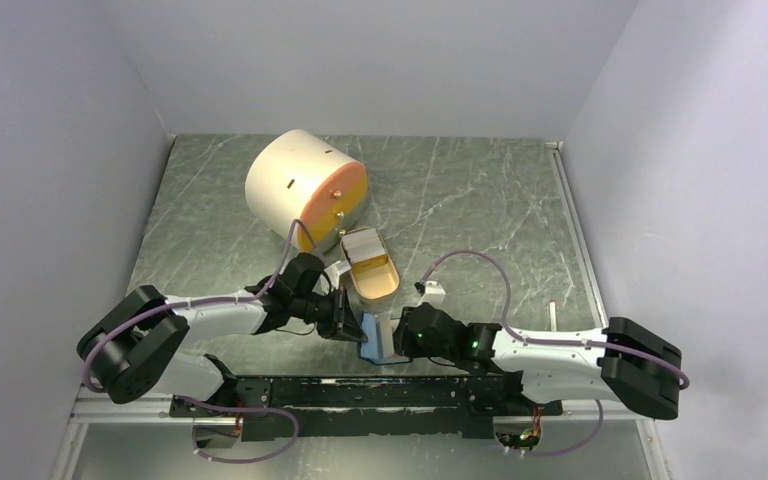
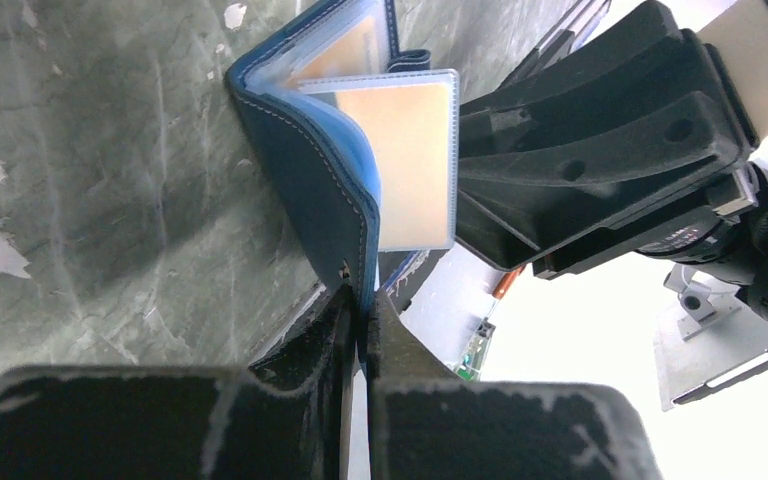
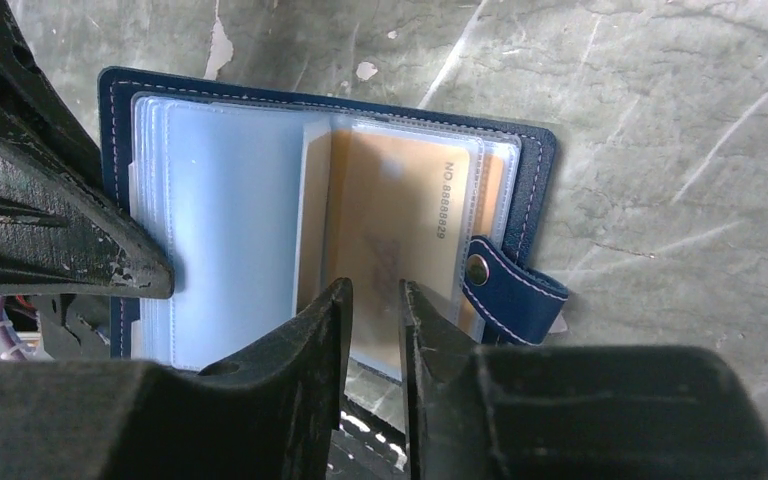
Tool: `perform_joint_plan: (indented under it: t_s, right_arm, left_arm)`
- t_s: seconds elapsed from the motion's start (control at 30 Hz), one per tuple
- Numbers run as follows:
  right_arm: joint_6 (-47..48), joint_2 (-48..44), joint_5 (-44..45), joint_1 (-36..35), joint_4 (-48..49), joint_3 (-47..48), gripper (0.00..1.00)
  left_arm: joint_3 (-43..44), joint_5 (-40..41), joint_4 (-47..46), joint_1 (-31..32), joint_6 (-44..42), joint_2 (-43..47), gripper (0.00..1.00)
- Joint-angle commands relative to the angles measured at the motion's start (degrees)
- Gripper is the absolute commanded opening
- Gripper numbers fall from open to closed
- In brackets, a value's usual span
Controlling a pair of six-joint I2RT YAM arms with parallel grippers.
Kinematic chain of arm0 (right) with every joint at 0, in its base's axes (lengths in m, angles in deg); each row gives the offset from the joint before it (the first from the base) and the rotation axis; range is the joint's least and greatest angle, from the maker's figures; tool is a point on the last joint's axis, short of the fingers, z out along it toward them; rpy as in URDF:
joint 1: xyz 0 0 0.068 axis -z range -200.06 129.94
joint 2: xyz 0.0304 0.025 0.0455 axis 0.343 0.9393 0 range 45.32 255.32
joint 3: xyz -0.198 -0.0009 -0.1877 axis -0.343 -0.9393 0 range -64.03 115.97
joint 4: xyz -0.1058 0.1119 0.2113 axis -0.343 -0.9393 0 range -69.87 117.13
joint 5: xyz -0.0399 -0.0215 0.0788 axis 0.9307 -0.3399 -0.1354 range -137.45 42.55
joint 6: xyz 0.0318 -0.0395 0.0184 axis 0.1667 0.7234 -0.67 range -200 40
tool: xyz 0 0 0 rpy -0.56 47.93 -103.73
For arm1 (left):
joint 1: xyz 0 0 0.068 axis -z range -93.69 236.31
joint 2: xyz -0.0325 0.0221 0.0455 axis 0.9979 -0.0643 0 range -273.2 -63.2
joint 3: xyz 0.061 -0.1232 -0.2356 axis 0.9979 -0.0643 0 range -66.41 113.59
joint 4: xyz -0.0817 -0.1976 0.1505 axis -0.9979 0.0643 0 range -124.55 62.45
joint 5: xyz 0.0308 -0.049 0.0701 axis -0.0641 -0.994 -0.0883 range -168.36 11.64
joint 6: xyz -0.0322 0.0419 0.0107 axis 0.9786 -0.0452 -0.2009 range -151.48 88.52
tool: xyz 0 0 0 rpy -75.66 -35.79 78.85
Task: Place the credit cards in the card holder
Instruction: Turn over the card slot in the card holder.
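small dark blue folding card holder lies open near table's front edge. left gripper clamped on cover, keeping it spread. right gripper jaws narrowly apart at tan-card sleeve; hold unclear. whitish-grey credit cards stacked in tan oval dish.

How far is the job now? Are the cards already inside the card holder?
Done: the card holder lies open, and tan cards sit in its clear sleeves. In hand: the left end effector pinches its cover; the right end effector is at the sleeves, grip unclear. Left: the whitish cards lie in the tan dish.
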Motion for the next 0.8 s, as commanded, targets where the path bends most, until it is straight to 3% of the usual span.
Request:
perform_joint_plan:
  t_s: [0.0,0.27,0.4,0.57,0.77]
  right_arm:
    - [-0.01,-2.7,3.45,-0.26,-6.26,0.5,0.31]
    - [2.97,-15.97,12.89,-0.01,-19.07,3.63,0.45]
    - [9.41,-18.93,16.14,0.15,-19.76,6.21,0.49]
    - [24.54,-15.87,18.11,0.38,-16.85,12.15,0.52]
    - [40.78,-5.99,18.12,1.12,-11.48,19.06,0.53]
  left_arm:
    - [2.06,0.88,4.6,0.58,-2.44,0.52,0.09]
    - [1.56,2.15,7.66,0.53,-2.89,3.22,0.09]
    - [0.97,1.6,6.58,0.51,-2.75,2.28,0.09]
    - [-0.96,1.23,3.49,0.32,-1.19,1.91,0.09]
    - [-2.38,1.87,3.61,-0.57,-0.92,3.37,0.09]
